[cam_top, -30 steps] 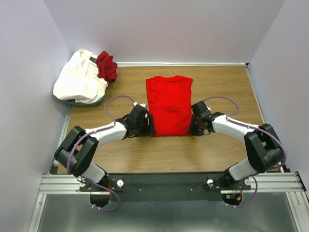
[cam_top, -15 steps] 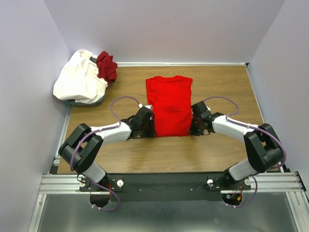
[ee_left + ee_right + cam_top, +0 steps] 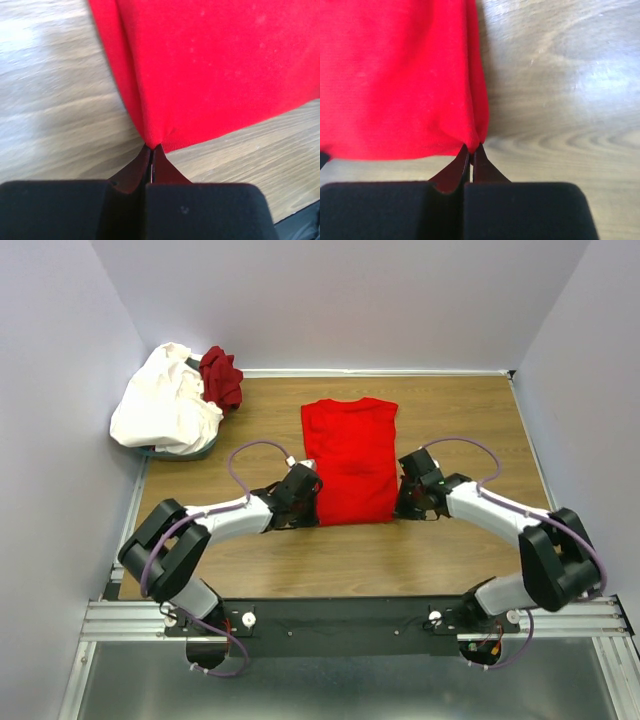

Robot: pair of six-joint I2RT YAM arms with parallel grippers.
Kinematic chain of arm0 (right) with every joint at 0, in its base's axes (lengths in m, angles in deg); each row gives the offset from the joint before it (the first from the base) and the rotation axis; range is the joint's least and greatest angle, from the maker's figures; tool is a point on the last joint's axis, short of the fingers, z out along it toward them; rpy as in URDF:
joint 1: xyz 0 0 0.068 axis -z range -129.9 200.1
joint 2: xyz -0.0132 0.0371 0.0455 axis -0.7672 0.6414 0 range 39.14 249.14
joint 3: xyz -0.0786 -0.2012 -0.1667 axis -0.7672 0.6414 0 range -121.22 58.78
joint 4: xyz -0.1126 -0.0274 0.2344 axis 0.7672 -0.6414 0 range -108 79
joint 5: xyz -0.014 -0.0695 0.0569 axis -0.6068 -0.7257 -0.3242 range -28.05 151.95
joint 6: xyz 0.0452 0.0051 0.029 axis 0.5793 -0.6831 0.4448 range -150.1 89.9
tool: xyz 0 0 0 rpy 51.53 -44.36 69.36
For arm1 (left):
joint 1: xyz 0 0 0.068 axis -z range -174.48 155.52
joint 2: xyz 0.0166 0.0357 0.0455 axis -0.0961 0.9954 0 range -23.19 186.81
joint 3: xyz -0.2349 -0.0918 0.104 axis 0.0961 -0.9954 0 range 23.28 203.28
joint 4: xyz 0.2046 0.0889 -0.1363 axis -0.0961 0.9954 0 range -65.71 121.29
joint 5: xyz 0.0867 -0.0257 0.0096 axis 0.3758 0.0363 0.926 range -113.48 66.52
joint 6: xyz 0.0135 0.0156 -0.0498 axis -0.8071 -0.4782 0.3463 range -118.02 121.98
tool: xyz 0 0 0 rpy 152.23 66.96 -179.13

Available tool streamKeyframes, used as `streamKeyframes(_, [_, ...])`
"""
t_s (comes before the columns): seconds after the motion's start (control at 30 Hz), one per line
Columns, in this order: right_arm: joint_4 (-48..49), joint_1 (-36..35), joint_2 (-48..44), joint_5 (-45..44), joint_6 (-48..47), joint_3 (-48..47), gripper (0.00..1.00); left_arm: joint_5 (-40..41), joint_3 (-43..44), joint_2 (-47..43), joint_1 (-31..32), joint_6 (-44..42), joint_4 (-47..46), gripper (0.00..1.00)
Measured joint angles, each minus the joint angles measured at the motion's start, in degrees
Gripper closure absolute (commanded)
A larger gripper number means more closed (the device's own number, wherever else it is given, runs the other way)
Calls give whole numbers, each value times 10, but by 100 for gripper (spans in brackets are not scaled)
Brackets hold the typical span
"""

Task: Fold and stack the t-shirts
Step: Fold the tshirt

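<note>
Both grippers on red t-shirt corners

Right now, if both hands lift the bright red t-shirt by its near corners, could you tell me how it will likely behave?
The red t-shirt will probably hang limp: the cloth puckers where the left hand and right hand pinch its corners. It looks light, being thin fabric lying flat. Its folded-in sides might fall open once lifted.
</note>
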Motion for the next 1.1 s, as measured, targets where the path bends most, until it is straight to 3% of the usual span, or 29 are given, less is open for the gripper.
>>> streamKeyframes(0.3, [-104, 0, -133, -1, -17, -41, 99, 14, 14, -122, 18, -18, 87, 100])
streamKeyframes(0.63, [-229, 0, -215, 0, -14, -93, 100, 8, 36, -254, 68, 0, 164, 100])
streamKeyframes(1.1, [-358, 0, -264, -10, 3, -205, 99, 7, 95, -325, 123, 68, 240, 100])
